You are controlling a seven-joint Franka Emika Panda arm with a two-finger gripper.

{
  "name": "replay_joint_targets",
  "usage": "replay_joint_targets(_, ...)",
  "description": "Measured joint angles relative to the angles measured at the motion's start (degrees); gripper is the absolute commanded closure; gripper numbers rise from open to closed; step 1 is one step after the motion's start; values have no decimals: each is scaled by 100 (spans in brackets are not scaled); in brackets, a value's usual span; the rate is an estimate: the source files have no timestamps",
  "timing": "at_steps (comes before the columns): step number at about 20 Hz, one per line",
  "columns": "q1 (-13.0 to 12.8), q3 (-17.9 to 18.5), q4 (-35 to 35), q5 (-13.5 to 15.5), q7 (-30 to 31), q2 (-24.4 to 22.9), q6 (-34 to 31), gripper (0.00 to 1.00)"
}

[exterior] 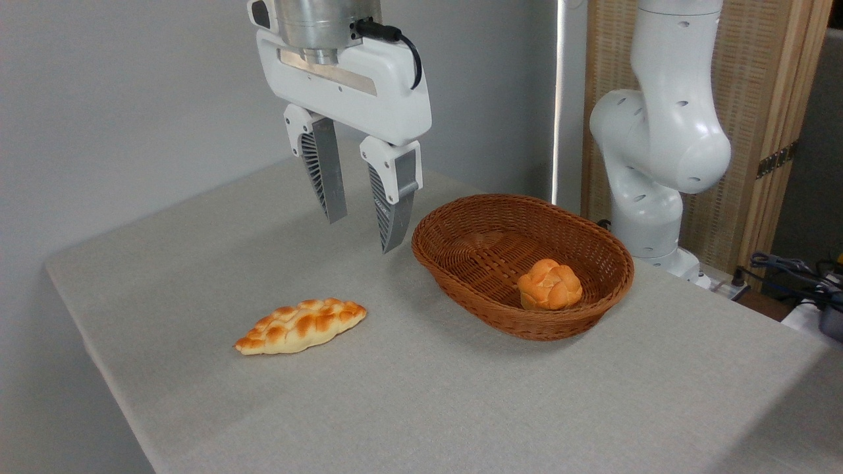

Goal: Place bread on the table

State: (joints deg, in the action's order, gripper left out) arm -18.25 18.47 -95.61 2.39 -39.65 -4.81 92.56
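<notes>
Fingers (pixel 327 172) spread, empty, gripper (pixel 359 234) raised clear; bread (pixel 300 326) flat on table (pixel 461 408), left of basket (pixel 527 263). Bun (pixel 549 284) inside. Placement judged complete.

The bread (pixel 301 326) lies flat on the grey worktop (pixel 461 395), left of the wicker basket (pixel 474 289) and apart from it. A small round bun (pixel 550 284) sits inside the basket, toward its right side. The gripper (pixel 362 230) hangs above the worktop, up and to the right of the bread, fingers (pixel 327 178) spread and holding nothing. The arm's white base (pixel 658 151) stands behind the basket.
</notes>
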Motion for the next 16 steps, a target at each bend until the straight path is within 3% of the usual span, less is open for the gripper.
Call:
replay_joint_targets(4, 73, -91, 15, 0, 0, 15, -4, 0)
replay_joint_targets(8, 1100, -1204, 17, 0, 2, 25, -9, 0)
replay_joint_targets(16, 1604, -1616, 17, -3, 2, 50, -109, 0)
